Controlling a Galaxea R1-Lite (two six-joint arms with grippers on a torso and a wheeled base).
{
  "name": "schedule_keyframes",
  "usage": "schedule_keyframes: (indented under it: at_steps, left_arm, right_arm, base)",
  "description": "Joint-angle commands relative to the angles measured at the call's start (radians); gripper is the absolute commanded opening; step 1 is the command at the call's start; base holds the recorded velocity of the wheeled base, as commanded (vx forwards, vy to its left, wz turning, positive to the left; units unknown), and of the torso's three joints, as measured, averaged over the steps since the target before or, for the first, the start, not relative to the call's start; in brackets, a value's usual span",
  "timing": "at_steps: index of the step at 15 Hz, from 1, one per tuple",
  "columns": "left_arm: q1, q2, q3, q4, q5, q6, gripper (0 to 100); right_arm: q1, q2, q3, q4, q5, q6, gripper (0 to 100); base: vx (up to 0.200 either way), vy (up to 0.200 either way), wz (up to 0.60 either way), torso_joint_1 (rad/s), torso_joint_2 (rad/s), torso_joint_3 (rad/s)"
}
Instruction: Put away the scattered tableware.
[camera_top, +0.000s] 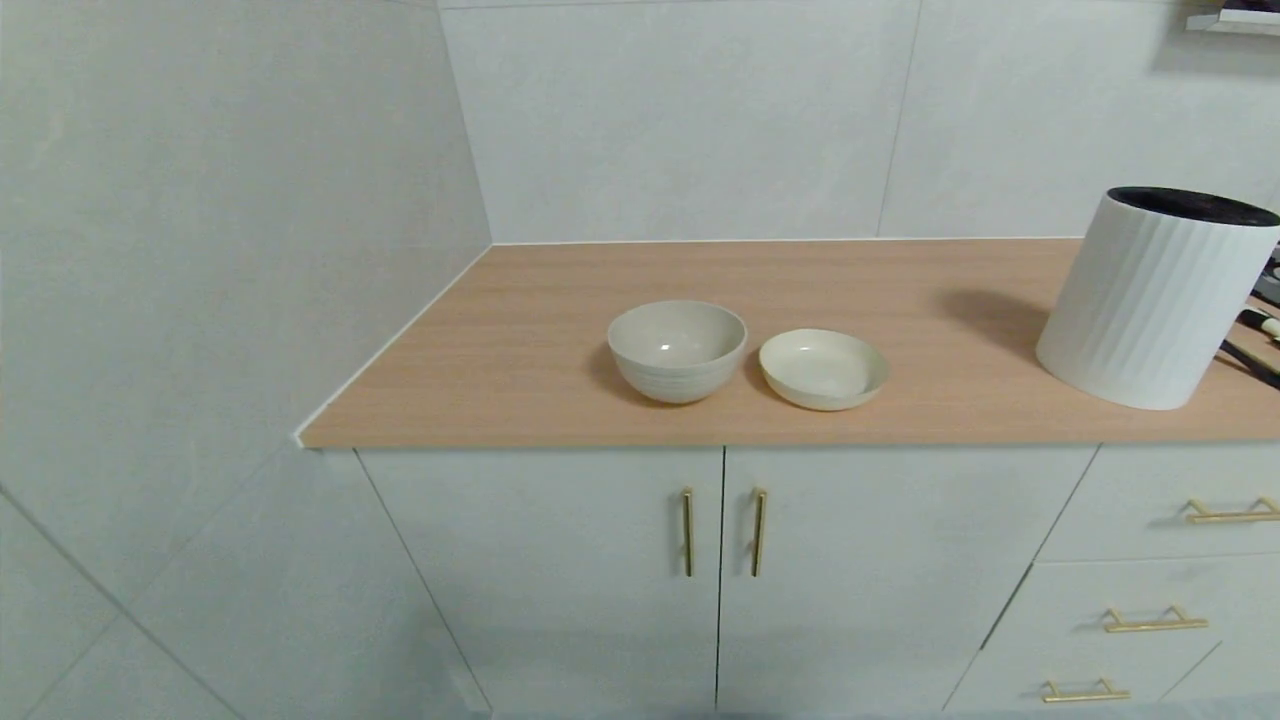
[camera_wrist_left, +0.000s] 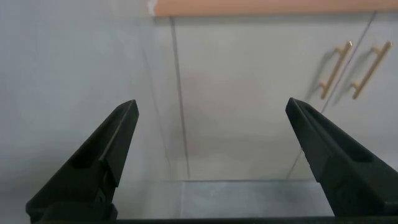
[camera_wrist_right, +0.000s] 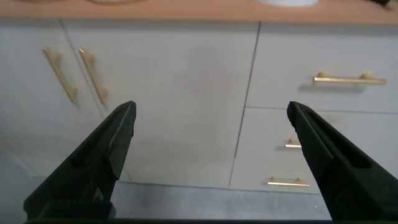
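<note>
Two pieces of tableware stand side by side on the wooden countertop (camera_top: 520, 340): a deep grey-beige bowl (camera_top: 677, 350) and, to its right, a shallow cream dish (camera_top: 823, 368). Both are upright and hold nothing. My left gripper (camera_wrist_left: 211, 112) hangs low in front of the white cabinet doors (camera_wrist_left: 249, 93), open, with nothing between its fingers. My right gripper (camera_wrist_right: 211, 115) is also open and bare, facing the cabinet fronts and drawers (camera_wrist_right: 323, 81) below the counter.
A tall white ribbed container (camera_top: 1155, 300) with a dark top stands at the counter's right. Dark utensils (camera_top: 1262, 340) lie behind it. Below are two doors with gold handles (camera_top: 720, 530) and drawers (camera_top: 1150, 620) at the right. Tiled walls close the left and back.
</note>
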Motion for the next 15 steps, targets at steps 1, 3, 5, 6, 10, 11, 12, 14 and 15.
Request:
schedule_keyframes:
  at_steps: [1, 3, 5, 6, 10, 11, 12, 14, 15]
  left_arm:
    - [0.002, 0.002, 0.000, 0.000, 0.000, 0.000, 100]
    - [0.002, 0.002, 0.000, 0.000, 0.000, 0.000, 100]
    - [0.002, 0.002, 0.000, 0.000, 0.000, -0.002, 100]
    - [0.001, 0.000, 0.000, 0.000, 0.000, -0.002, 100]
    - [0.001, 0.002, 0.000, 0.000, 0.000, -0.002, 100]
    - [0.001, 0.002, 0.000, 0.000, 0.000, -0.002, 100]
    - [0.001, 0.002, 0.000, 0.000, 0.000, -0.002, 100]
    - [0.001, 0.002, 0.000, 0.000, 0.000, -0.002, 100]
    - [0.001, 0.002, 0.000, 0.000, 0.000, -0.002, 100]
  right_arm:
    - [-0.001, 0.001, 0.000, -0.001, 0.001, -0.001, 100]
    - [-0.001, 0.001, 0.000, -0.001, 0.001, -0.001, 100]
    - [0.001, 0.001, 0.000, -0.001, 0.001, -0.001, 100]
    - [0.001, 0.001, 0.000, -0.001, 0.001, -0.001, 100]
    - [0.001, 0.001, 0.000, -0.001, 0.001, -0.001, 100]
    - [0.001, 0.001, 0.000, -0.001, 0.001, -0.001, 100]
    - [0.001, 0.001, 0.000, -0.001, 0.001, -0.001, 100]
    - [0.001, 0.001, 0.000, -0.001, 0.001, -0.001, 100]
    - [0.001, 0.001, 0.000, -0.001, 0.001, -0.001, 100]
  base:
    - [0.000, 0.000, 0.00, -0.198, 0.49, 0.281]
    - [0.000, 0.000, 0.00, -0.195, 0.49, 0.290]
    - [0.000, 0.000, 0.00, -0.181, 0.48, 0.283]
    - [0.000, 0.000, 0.00, -0.168, 0.47, 0.295]
    - [0.000, 0.000, 0.00, -0.154, 0.46, 0.306]
    - [0.000, 0.000, 0.00, -0.139, 0.46, 0.315]
    - [0.000, 0.000, 0.00, -0.119, 0.46, 0.344]
    - [0.000, 0.000, 0.00, -0.110, 0.46, 0.332]
    - [0.000, 0.000, 0.00, -0.041, 0.35, 0.281]
